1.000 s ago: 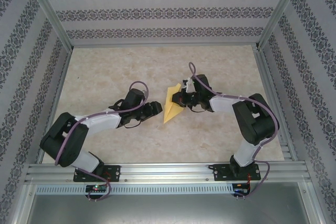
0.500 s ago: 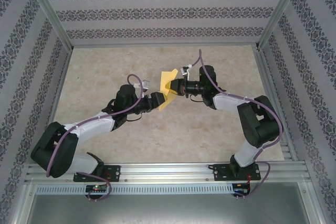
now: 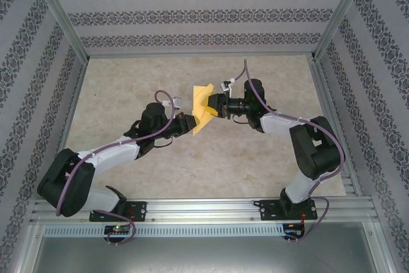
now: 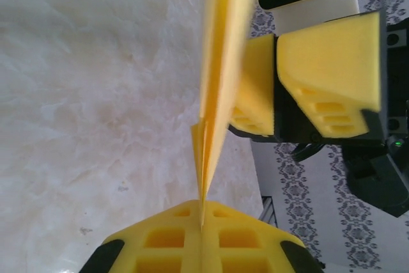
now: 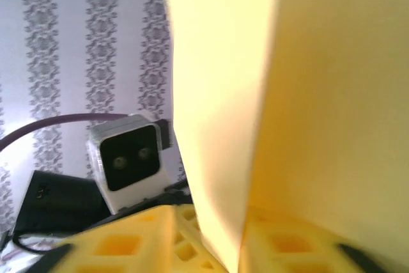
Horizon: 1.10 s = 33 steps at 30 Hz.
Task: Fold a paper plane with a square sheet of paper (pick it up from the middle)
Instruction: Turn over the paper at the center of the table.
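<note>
The left pincer point(image 3: 189, 122) is pressed shut on the folded yellow paper point(image 3: 202, 110), holding it above the table point(image 3: 128, 87). The right pincer point(image 3: 215, 104) stands slightly spread around the paper.

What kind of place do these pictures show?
Most likely a robot test cell in a lab. A left arm and a right arm are bolted to a metal rail, patterned walls enclose the marbled table, and the left gripper pinches a yellow paper.
</note>
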### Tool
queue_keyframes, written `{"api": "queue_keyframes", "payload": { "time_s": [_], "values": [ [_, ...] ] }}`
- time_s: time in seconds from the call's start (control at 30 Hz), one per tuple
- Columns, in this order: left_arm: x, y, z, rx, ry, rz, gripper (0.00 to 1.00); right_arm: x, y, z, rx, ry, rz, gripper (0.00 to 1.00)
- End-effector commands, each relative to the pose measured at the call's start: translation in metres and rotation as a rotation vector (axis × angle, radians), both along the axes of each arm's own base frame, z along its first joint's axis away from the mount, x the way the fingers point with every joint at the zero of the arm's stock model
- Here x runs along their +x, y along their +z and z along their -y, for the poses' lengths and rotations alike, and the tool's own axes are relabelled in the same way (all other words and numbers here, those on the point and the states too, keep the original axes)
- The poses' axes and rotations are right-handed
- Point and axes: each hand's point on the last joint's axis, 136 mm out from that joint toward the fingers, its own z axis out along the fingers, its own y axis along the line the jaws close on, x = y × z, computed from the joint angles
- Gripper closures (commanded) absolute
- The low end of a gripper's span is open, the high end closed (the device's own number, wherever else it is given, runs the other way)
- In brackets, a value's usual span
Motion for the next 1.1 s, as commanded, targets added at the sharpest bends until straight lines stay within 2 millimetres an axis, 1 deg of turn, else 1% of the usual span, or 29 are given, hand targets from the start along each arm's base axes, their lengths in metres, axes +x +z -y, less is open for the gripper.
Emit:
{"api": "queue_keyframes", "payload": {
  "time_s": [0.0,0.07,0.17,0.2,0.33,0.4,0.5,0.6,0.67,0.73,0.8,0.87,0.93,1.0,1.07],
  "values": [
    [0.009,0.004,-0.015,0.129,0.043,0.039,0.96,0.004,-0.004,0.024,-0.114,-0.061,0.053,0.56],
    [0.011,-0.008,-0.028,0.262,0.071,0.017,0.97,0.004,-0.014,0.039,-0.218,-0.108,0.065,0.48],
    [0.01,-0.024,-0.055,0.544,0.114,-0.023,0.96,0.005,-0.027,0.064,-0.404,-0.191,0.108,0.4],
    [0.01,-0.027,-0.064,0.652,0.125,-0.029,0.96,0.005,-0.028,0.071,-0.451,-0.216,0.125,0.37],
    [0.009,-0.03,-0.091,1.028,0.167,-0.036,0.96,0.005,-0.036,0.099,-0.592,-0.323,0.152,0.3],
    [0.011,-0.03,-0.1,1.181,0.19,-0.036,0.96,0.005,-0.04,0.114,-0.65,-0.384,0.155,0.27],
    [0.014,-0.029,-0.102,1.362,0.206,-0.019,0.95,0.005,-0.042,0.135,-0.71,-0.468,0.16,0.23],
    [0.019,-0.031,-0.094,1.502,0.199,0.005,0.93,0.003,-0.044,0.154,-0.749,-0.545,0.156,0.19],
    [0.022,-0.039,-0.084,1.552,0.176,0.009,0.9,0.001,-0.046,0.166,-0.764,-0.596,0.141,0.16],
    [0.023,-0.054,-0.069,1.562,0.14,0.0,0.85,-0.002,-0.049,0.178,-0.767,-0.644,0.121,0.15],
    [0.023,-0.071,-0.052,1.527,0.096,-0.017,0.82,-0.004,-0.052,0.187,-0.765,-0.681,0.102,0.15],
    [0.021,-0.091,-0.032,1.454,0.042,-0.049,0.77,-0.007,-0.055,0.193,-0.76,-0.702,0.082,0.15],
    [0.021,-0.103,-0.018,1.388,0.016,-0.067,0.72,-0.008,-0.058,0.195,-0.756,-0.705,0.072,0.15],
    [0.021,-0.108,-0.005,1.325,-0.009,-0.081,0.66,-0.009,-0.06,0.195,-0.754,-0.699,0.066,0.16],
    [0.023,-0.107,0.003,1.268,-0.02,-0.086,0.6,-0.01,-0.063,0.191,-0.74,-0.682,0.058,0.16]
  ]
}}
